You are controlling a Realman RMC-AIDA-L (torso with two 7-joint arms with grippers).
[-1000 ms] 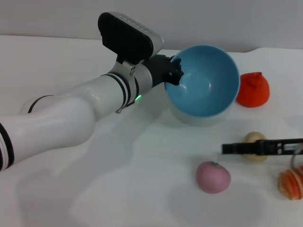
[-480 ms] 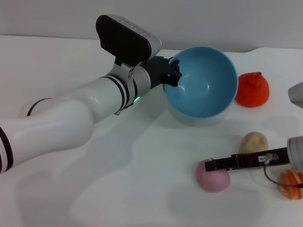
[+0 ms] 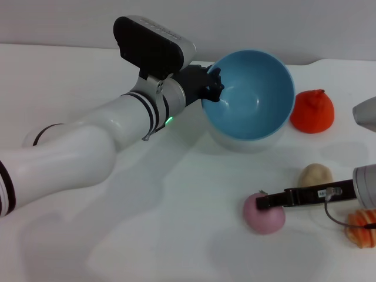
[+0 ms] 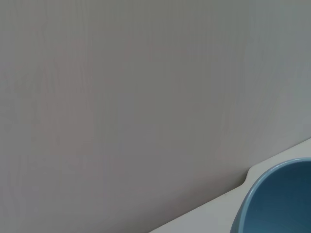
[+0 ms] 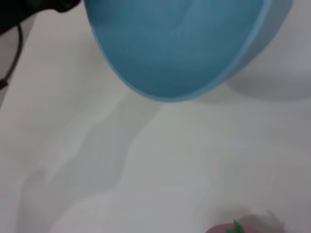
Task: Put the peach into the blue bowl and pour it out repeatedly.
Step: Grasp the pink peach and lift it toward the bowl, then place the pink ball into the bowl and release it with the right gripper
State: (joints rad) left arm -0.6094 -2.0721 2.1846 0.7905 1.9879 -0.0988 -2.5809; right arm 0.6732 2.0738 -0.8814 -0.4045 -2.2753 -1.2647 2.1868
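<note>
A white desk point(image 3: 176, 235) carries a few toy foods and a bowl. The left gripper point(image 3: 212, 88) reaches in from the desk's left side, its jaws clamped on the left rim of the bowl point(image 3: 252, 94). The bowl is light blue, near the far edge of the desk, tilted so that its empty inside faces forward. In the right wrist view the bowl point(image 5: 180, 48) fills the upper part, raised over its shadow on the desk.

The peach point(image 3: 264, 214), pink and round, lies on the desk near the front right corner, well apart from the bowl. The right gripper point(image 3: 261, 201) comes in from the right edge, a thin black finger lying across the top of the peach; whether its jaws are open or closed cannot be told.

A beige lump point(image 3: 315, 175) sits just behind that finger. An orange-red fruit point(image 3: 312, 110) stands right of the bowl. A striped orange piece point(image 3: 363, 228) lies at the right edge.
</note>
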